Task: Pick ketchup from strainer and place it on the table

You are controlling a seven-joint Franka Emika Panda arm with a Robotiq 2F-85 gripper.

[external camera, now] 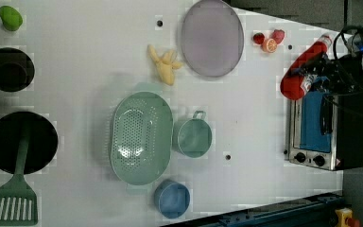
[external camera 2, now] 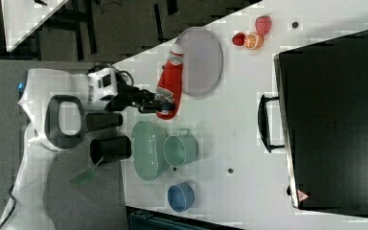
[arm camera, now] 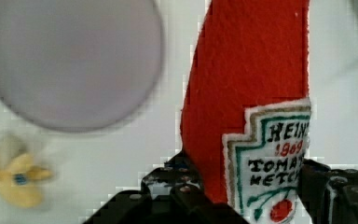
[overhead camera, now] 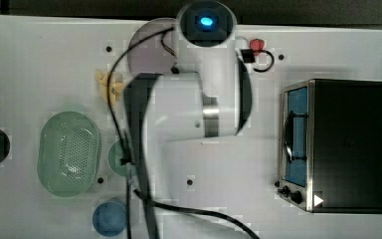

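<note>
Ketchup point(arm camera: 247, 93) fills the wrist view, pinched at its labelled base by the gripper point(arm camera: 249, 196), held clear of the empty strainer point(external camera: 141, 137).

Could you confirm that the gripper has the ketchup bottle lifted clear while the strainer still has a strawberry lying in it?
Not quite: the gripper does hold the ketchup bottle clear, but the strainer holds nothing, as the left view shows. The strawberries lie on the table beyond the plate.
</note>
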